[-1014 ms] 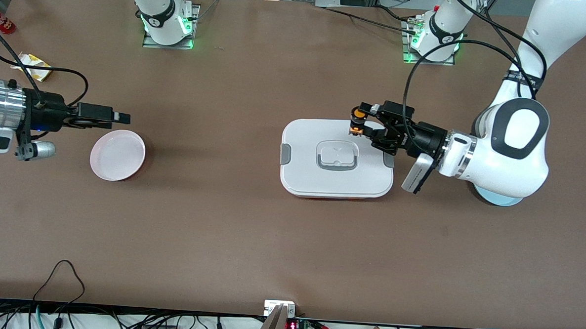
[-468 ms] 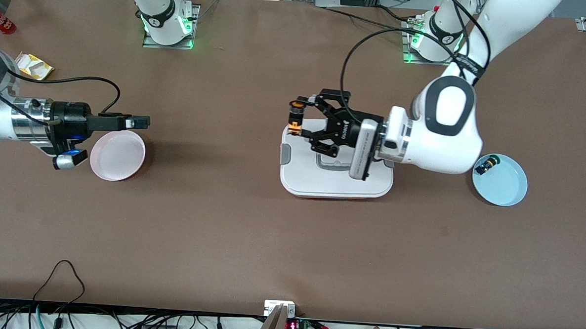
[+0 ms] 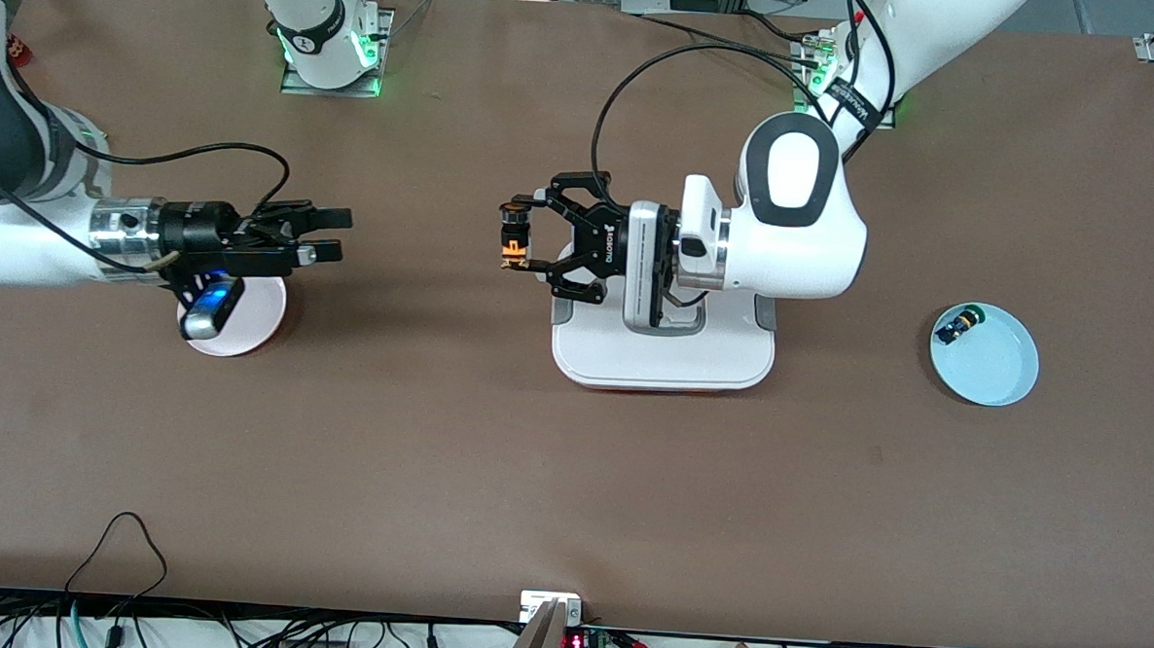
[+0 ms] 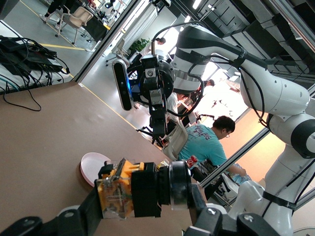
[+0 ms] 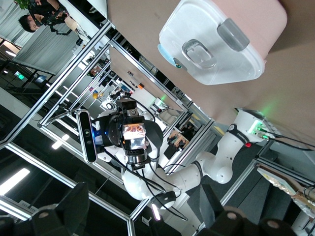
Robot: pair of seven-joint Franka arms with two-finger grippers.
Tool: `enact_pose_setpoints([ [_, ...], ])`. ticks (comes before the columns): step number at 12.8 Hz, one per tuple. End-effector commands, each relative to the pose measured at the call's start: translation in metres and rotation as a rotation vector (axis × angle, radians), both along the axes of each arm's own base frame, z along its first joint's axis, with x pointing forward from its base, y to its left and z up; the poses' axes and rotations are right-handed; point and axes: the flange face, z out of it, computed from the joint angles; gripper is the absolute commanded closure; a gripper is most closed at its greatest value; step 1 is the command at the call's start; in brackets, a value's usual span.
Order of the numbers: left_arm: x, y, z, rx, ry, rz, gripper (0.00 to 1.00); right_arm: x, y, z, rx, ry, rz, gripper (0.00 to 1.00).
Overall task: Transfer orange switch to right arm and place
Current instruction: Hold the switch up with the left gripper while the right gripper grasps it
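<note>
My left gripper point(image 3: 515, 239) is shut on the orange switch point(image 3: 515, 234) and holds it in the air over the bare table, just off the white box's edge toward the right arm's end. In the left wrist view the orange switch point(image 4: 129, 191) sits crosswise between the left gripper's point(image 4: 140, 209) fingers. My right gripper point(image 3: 339, 235) is open and empty, level over the rim of the pink plate point(image 3: 258, 322), and points at the switch across a wide gap. The right wrist view looks past the open right gripper point(image 5: 145, 206) at the orange switch point(image 5: 134, 135).
A white lidded box point(image 3: 663, 359) lies under the left arm's wrist. A blue plate point(image 3: 1002, 370) toward the left arm's end holds a black switch with a green-yellow cap point(image 3: 957, 326). Loose cable point(image 3: 129, 538) lies at the table edge nearest the front camera.
The left arm has carried the orange switch from over the box out toward the right arm's end. The right gripper has come in toward the middle, over the pink plate.
</note>
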Motion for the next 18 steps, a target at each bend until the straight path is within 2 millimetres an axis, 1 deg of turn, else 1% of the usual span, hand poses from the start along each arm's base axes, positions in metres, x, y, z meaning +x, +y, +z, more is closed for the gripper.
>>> enact_pose_setpoints([
  [1,0.002,0.001,0.0,-0.025,-0.024,0.018,0.83,-0.005,0.014,-0.021,0.056,0.086,-0.027,0.0],
  [3,0.002,0.001,0.0,-0.026,-0.024,0.017,0.83,-0.007,0.032,-0.028,0.057,0.167,-0.012,0.0],
  [4,0.002,0.001,0.0,-0.026,-0.025,0.018,0.83,-0.008,0.042,-0.028,0.075,0.195,-0.012,0.0],
  [6,0.001,0.0,-0.001,-0.026,-0.025,0.015,0.83,-0.008,0.057,-0.029,0.096,0.205,-0.011,0.0],
  [7,0.001,0.001,-0.001,-0.026,-0.024,0.017,0.83,-0.007,0.062,-0.033,0.108,0.213,-0.022,0.0],
  [8,0.001,0.001,-0.001,-0.026,-0.025,0.015,0.83,-0.005,0.069,-0.033,0.135,0.222,-0.041,0.0],
  [10,0.001,0.001,-0.001,-0.027,-0.023,0.012,0.83,-0.007,0.088,-0.036,0.132,0.223,-0.049,0.0],
  [11,0.001,0.001,-0.001,-0.028,-0.022,0.013,0.83,-0.008,0.096,-0.041,0.124,0.227,-0.051,0.0],
  [12,0.001,0.001,-0.002,-0.027,-0.019,0.012,0.83,-0.008,0.104,-0.041,0.136,0.231,-0.062,0.0],
  [13,0.0,0.001,-0.003,-0.025,-0.018,0.011,0.83,-0.008,0.108,-0.04,0.143,0.222,-0.069,0.0],
  [16,-0.001,0.001,-0.004,-0.024,-0.016,0.011,0.83,-0.005,0.109,-0.039,0.154,0.149,-0.088,0.0],
  [18,-0.001,0.001,-0.004,-0.025,-0.017,0.009,0.83,-0.009,0.122,-0.038,0.172,0.155,-0.083,0.0],
])
